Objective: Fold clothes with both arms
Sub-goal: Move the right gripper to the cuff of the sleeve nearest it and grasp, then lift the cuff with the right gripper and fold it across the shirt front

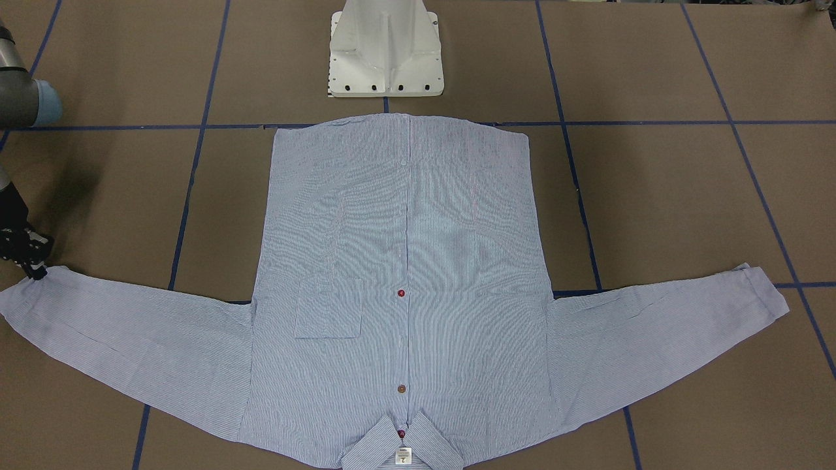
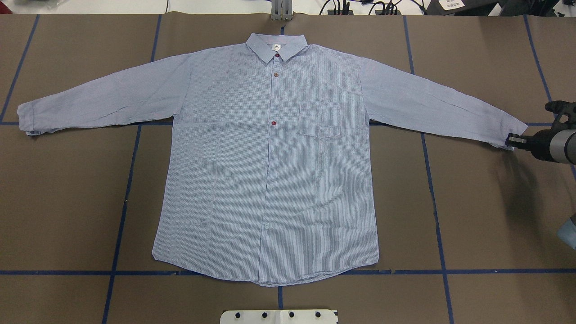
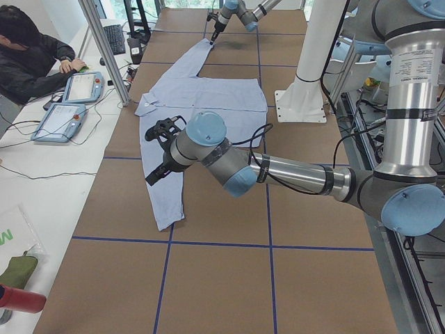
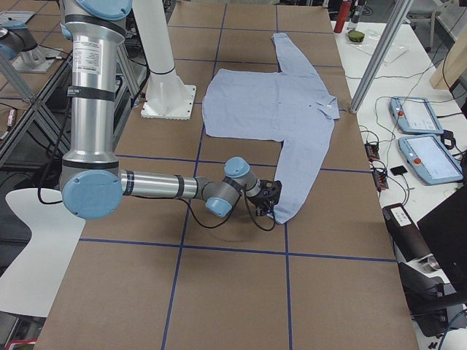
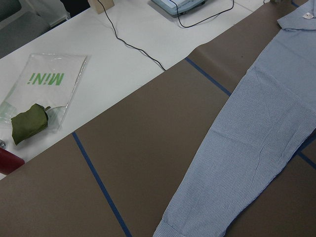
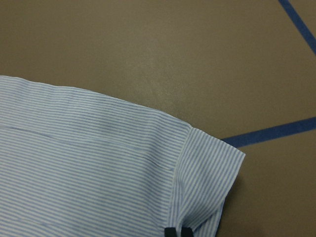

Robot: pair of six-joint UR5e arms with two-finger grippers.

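Observation:
The light blue striped shirt [image 2: 270,157] lies flat and face up on the brown table, both sleeves spread wide and the collar [image 2: 276,45] at the far side. My right gripper [image 2: 510,140] is low at the end of one sleeve; in the right wrist view its fingertips [image 6: 170,231] stand close together on the edge of that cuff [image 6: 207,168]. The same gripper [image 1: 34,269] shows at the left of the front-facing view. My left gripper [image 3: 158,152] hangs above the other sleeve [image 5: 247,148]. I cannot tell whether it is open or shut.
The white pedestal base [image 1: 385,59] stands just behind the shirt's hem. Blue tape lines cross the table. Past the far edge is a white bench with teach pendants [image 4: 416,117], cables, a plastic bag [image 5: 44,84] and a seated person [image 3: 31,59].

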